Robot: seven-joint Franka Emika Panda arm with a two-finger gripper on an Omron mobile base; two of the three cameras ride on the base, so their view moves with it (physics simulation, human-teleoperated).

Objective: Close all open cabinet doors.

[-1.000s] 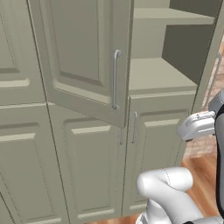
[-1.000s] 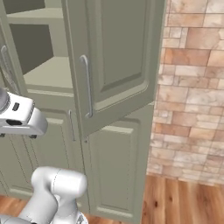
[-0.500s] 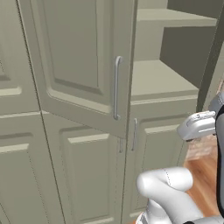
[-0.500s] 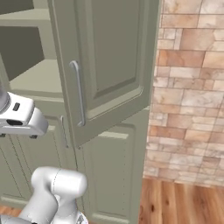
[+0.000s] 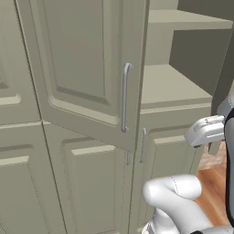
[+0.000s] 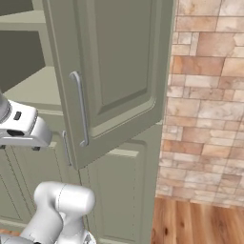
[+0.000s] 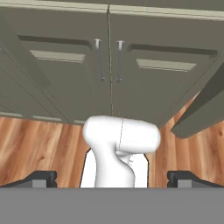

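The upper left door (image 5: 87,68) stands open, swung out from the cabinet toward the camera, its recessed panel facing out and its long silver handle (image 5: 124,97) running upright near its free edge. From the right side, the upper right door (image 6: 119,71) also stands open, angled out in front of the cabinet, with its own bar handle (image 6: 80,108) near the free edge. Between these two doors the cabinet interior is exposed: a pale shelf (image 5: 171,87) at the level of the doors' lower edges, and a second shelf (image 5: 189,20) above it, with a pale back wall behind.

Below the shelf, the two lower doors (image 7: 109,70) sit flush and closed, meeting at a centre seam, each with a short upright handle (image 7: 99,59) just beside that seam. To the left of the open left door, more panelled fronts (image 5: 18,173) lie flush.

Right of the cabinet stands a brick wall (image 6: 209,105), and a wood floor (image 6: 200,224) lies at its foot.

The gripper (image 7: 112,179) hangs in front of the lower doors, well apart from both open doors; its two dark fingertips (image 7: 41,178) sit at opposite sides of the hand view, spread wide with nothing between them
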